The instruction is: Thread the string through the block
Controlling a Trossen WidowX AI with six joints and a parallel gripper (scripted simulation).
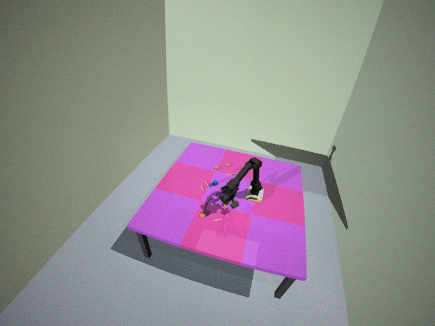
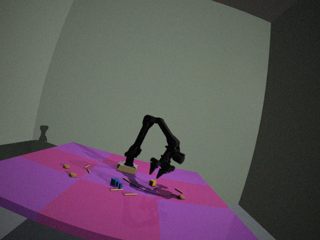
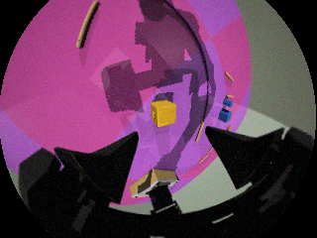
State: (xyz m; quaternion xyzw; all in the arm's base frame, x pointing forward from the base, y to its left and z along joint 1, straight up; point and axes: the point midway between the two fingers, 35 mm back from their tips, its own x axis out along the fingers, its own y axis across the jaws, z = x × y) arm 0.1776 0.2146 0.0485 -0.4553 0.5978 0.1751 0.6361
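Observation:
The yellow block (image 1: 225,205) (image 2: 152,182) (image 3: 163,113) sits on the table; a small dark hole shows on one face in the wrist view. My gripper (image 1: 229,203) (image 2: 153,175) (image 3: 172,130) is wide open and empty, above the block. The round button (image 1: 202,215) (image 2: 181,197) lies on the table. The dark string (image 2: 152,192) (image 3: 206,74) runs from it in a long curve, beside the block, not through it. The stick on its end (image 2: 126,180) (image 3: 200,131) lies on the table on the blue pieces' side of the block; the arm hides it in the top view.
A loose stick (image 1: 217,219) (image 2: 178,190) (image 3: 87,25) lies near the button. Two blue pieces (image 1: 215,183) (image 2: 115,182) (image 3: 225,115) stand close together, with two loose sticks beside them. Two round buttons (image 1: 215,167) (image 2: 72,174) and two more sticks lie farther off. The robot base (image 1: 254,196) (image 2: 126,168) is nearby.

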